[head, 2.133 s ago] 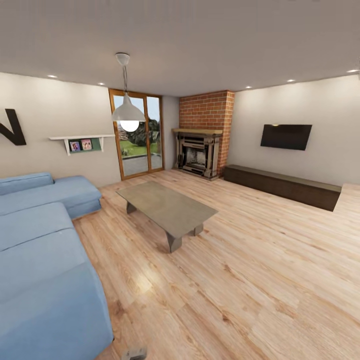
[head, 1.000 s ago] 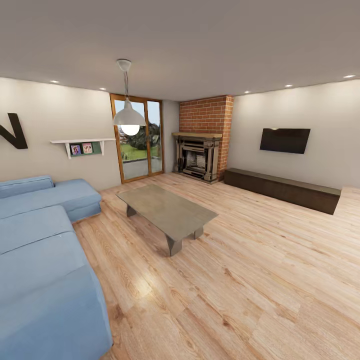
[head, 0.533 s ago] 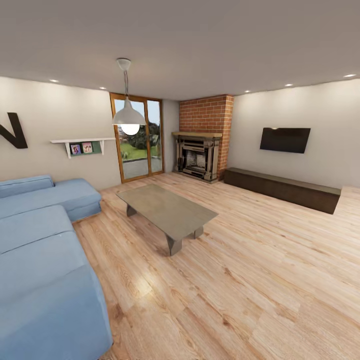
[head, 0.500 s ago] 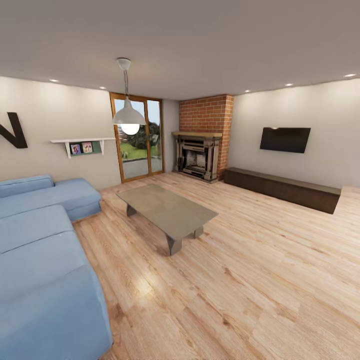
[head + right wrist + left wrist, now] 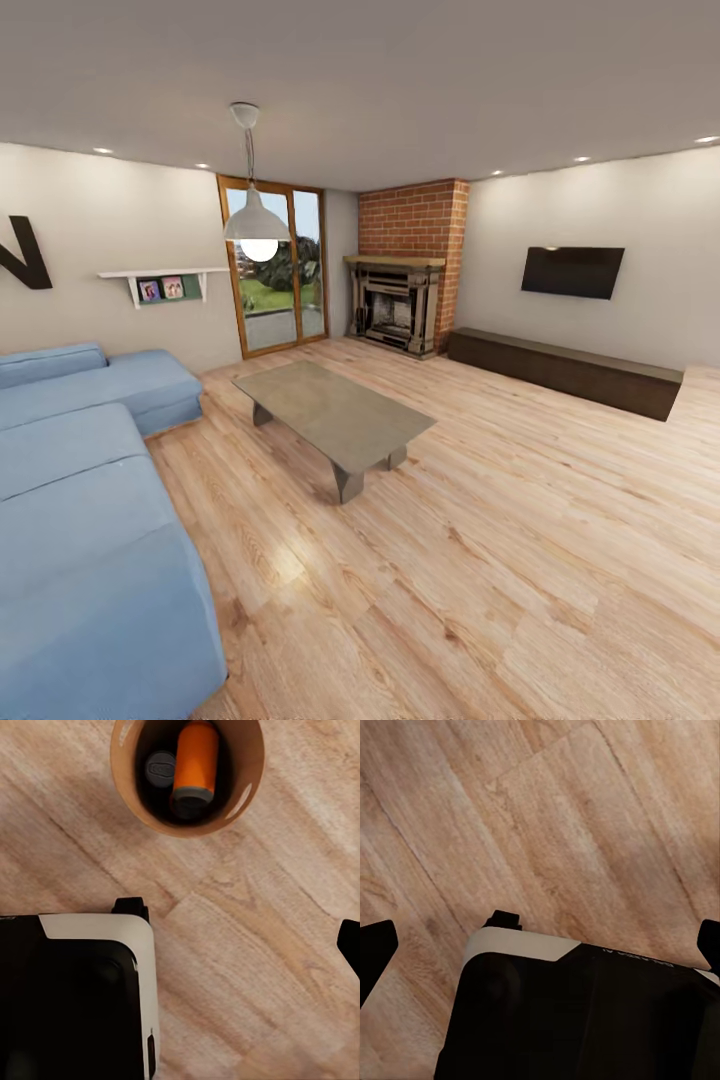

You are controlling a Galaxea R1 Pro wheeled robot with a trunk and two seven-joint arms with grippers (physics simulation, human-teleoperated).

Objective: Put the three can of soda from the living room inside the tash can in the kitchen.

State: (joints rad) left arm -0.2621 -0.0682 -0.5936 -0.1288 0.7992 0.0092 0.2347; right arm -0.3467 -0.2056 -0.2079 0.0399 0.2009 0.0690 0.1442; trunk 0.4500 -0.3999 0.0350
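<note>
Head view, left to right: soft blue sofa [image 5: 80, 500], flat grey slab table [image 5: 335, 410] bare of cans, glossy plank floor [image 5: 500, 520]. Which step?

— Likely a last check (judging by the bin). Left gripper [image 5: 544, 941] gapes wide, empty; right gripper [image 5: 180, 937] looks equally spread, holding nothing. The smooth copper bin [image 5: 251, 787] stands on the planks with orange, grey-topped cans [image 5: 196, 757] inside, at least two. Next: confirm the third.
</note>
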